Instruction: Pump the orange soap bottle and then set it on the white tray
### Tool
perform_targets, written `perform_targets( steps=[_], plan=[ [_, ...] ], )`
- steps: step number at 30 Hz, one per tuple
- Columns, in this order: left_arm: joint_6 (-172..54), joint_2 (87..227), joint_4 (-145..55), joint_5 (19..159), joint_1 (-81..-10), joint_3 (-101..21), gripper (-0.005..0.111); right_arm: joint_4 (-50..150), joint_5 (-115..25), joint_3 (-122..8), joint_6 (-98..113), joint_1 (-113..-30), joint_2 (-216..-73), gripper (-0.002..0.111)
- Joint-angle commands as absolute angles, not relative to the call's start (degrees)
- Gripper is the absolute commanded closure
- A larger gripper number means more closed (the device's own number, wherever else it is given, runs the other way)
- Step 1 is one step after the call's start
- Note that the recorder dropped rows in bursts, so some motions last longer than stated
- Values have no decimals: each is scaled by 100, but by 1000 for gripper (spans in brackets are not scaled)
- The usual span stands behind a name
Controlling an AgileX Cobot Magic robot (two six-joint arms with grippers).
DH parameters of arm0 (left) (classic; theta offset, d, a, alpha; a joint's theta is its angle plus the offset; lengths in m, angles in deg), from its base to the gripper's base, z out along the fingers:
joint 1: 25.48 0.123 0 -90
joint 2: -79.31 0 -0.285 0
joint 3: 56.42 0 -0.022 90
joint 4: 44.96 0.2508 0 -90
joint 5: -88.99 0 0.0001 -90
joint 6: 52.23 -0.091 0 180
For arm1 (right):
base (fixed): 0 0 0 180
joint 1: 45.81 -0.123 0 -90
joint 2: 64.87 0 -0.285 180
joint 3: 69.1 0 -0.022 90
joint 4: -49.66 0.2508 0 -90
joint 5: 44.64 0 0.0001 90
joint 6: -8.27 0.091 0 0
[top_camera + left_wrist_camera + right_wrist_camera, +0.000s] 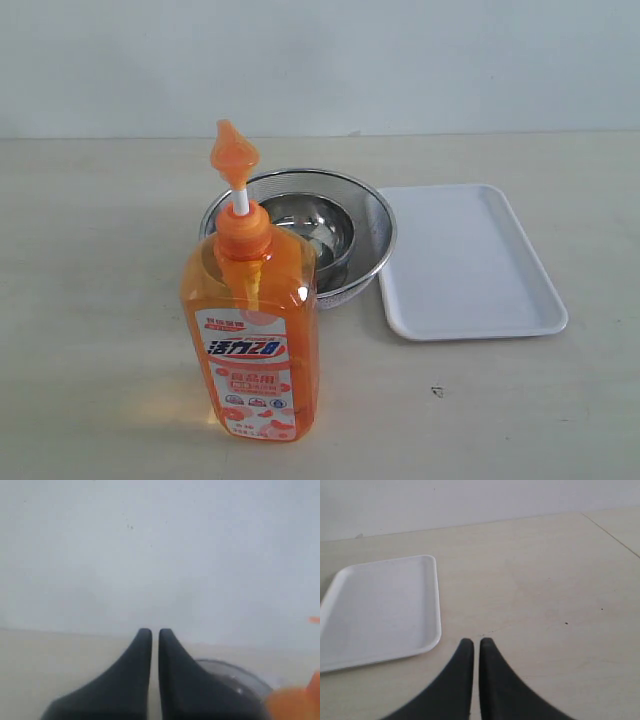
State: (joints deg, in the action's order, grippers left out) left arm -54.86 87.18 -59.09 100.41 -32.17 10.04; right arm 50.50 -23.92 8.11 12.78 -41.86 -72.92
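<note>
Translucent plastic bottle, shiny steel bowls, smooth white plastic tray.

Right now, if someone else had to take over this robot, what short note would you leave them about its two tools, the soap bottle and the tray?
Left tool: shut, holding nothing, not touching the bottle.
Right tool: shut, empty, near the tray.
The tall translucent orange plastic soap bottle stands upright on the table, in front of the nested round steel bowls, with its pump head raised.
The flat rectangular white plastic tray lies empty to the right of the bowls.
Done: nothing that shows.
Left: press the pump, then set the bottle on the tray.
</note>
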Motion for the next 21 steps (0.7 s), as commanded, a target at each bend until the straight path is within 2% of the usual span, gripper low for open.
perform_targets(
  steps=[1, 12, 21],
  plan=[
    [-5437, 8709, -6993, 9799, -3188, 694, 102, 5038, -2404, 811, 1224, -4165, -7266, 107],
    [-5437, 8709, -7501, 9766, -3188, 660, 102, 5038, -2404, 811, 1224, -4165, -7266, 107],
    [-5486, 9095, -7663, 9564, -3188, -336, 102, 5038, -2404, 811, 1224, -4165, -7266, 107]
  ],
)
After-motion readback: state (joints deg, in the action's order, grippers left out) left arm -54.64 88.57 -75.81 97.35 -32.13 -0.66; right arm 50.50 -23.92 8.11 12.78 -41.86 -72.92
